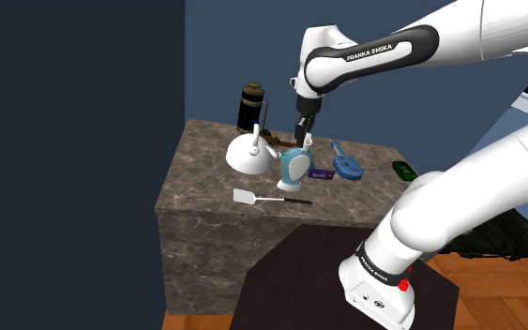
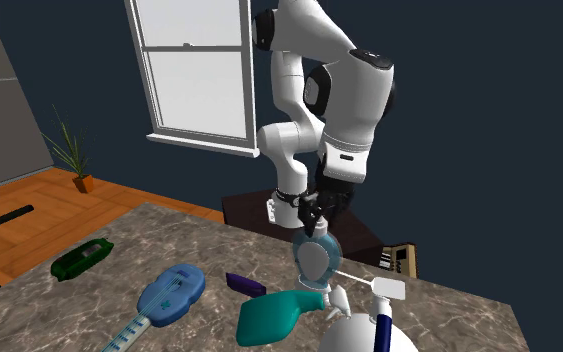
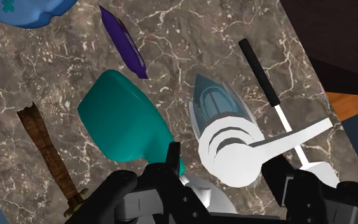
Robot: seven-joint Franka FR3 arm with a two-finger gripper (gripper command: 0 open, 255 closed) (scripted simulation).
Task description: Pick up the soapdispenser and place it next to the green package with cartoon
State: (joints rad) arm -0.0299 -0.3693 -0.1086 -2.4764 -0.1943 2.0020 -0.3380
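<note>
The soap dispenser is a pale blue, see-through bottle with a white pump head. It stands upright near the middle of the marble table. My black gripper hangs just above it and is open. Its fingers stand on either side of the pump head without touching it. The green package lies at the table's far end, at the shoulder view's right.
A teal bottle lies right beside the dispenser. A white spatula, a purple packet, a blue toy guitar, a white round vessel, a dark jar and a brown-handled tool crowd the table.
</note>
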